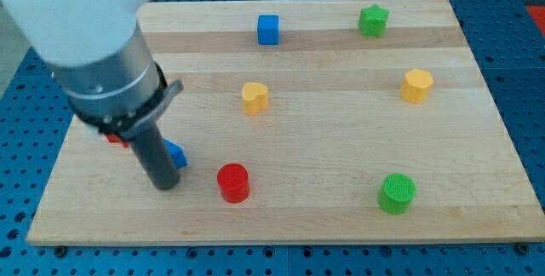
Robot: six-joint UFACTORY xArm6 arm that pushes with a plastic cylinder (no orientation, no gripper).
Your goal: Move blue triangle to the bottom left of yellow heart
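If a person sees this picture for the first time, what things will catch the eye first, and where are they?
First comes the big grey arm at the view's upper left, whose dark rod ends at my tip, right beside the partly hidden blue triangle. Next are the bright blocks scattered on the wooden board: the yellow heart near the middle and the red cylinder just right of my tip. A small red block peeks out behind the arm.

Single view, high, angled down, whole wooden board (341, 140) framed
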